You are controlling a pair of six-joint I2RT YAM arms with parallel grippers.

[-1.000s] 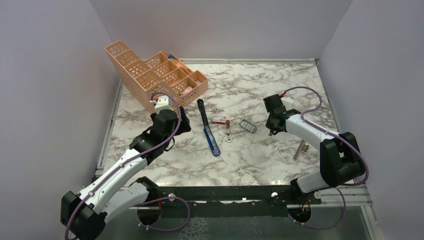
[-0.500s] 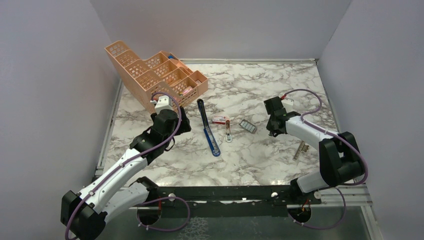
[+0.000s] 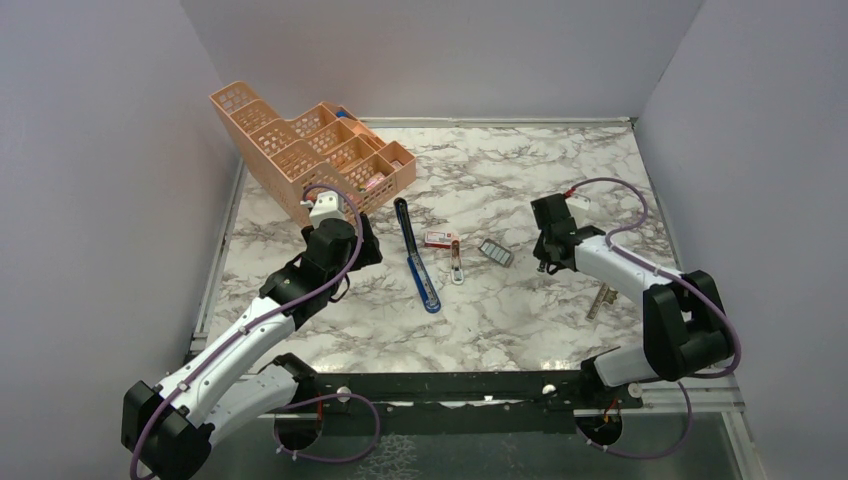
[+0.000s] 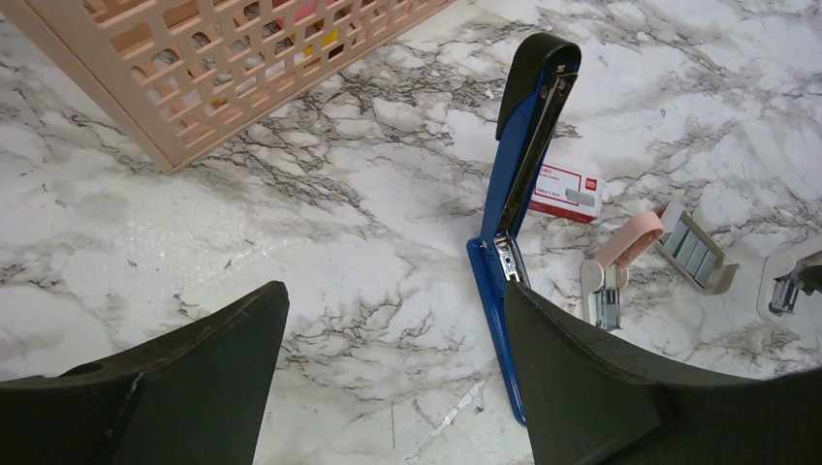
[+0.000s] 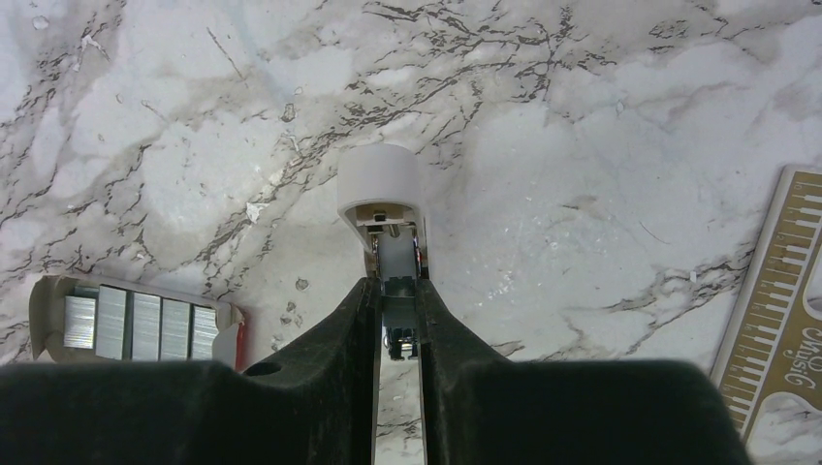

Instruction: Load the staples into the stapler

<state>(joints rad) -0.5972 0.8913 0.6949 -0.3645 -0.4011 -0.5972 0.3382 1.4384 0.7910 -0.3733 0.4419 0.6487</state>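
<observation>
right fingers (image 5: 334,387) pinch a small grey strip of staples at the open white stapler; more staples (image 5: 136,325) lie just beside it. left fingers (image 4: 194,387) gape near the opened stapler (image 4: 514,194) on the worktop (image 4: 291,242). better to seat the staples squarely, then release.

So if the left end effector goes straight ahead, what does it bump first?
The left end effector would probably meet the bare marble table first, between the peach organiser and the blue stapler; depth is hard to judge.
</observation>
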